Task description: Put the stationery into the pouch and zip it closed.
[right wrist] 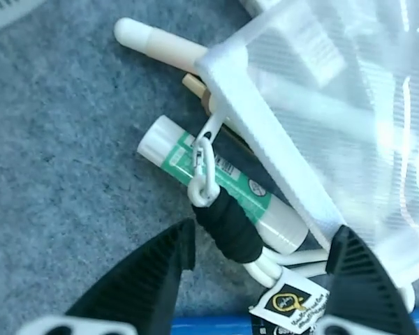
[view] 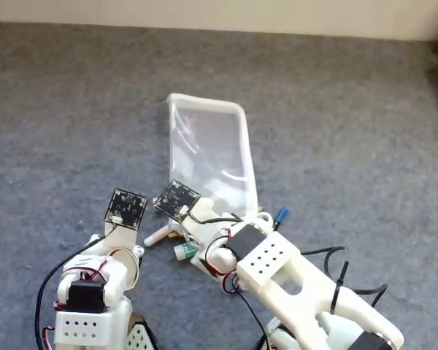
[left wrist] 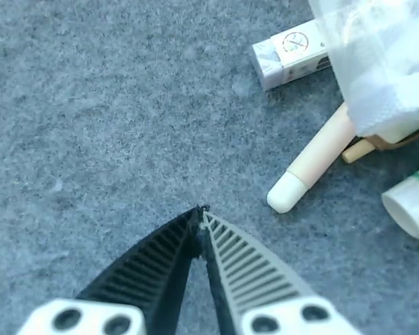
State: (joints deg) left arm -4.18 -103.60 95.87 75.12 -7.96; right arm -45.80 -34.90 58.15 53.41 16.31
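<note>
The translucent white pouch [view: 208, 149] lies flat on the grey carpet, its near end over the stationery. My right gripper [right wrist: 264, 229] is open and straddles the pouch's black zipper-pull cord [right wrist: 227, 223] and a green-and-white glue stick [right wrist: 230, 188]. A cream pen [right wrist: 160, 43] and a tan stick poke out from under the pouch corner [right wrist: 223, 66]. A blue pen [right wrist: 209, 324] lies close to the gripper's base. My left gripper [left wrist: 201, 213] is shut and empty over bare carpet, short of the cream pen [left wrist: 314, 160], a small eraser box [left wrist: 293, 52] and the glue stick [left wrist: 412, 206].
Grey carpet [view: 73, 109] covers the whole table, with free room left, right and beyond the pouch. A wall edge runs along the far side. Both arm bases and their cables [view: 336, 281] crowd the near edge.
</note>
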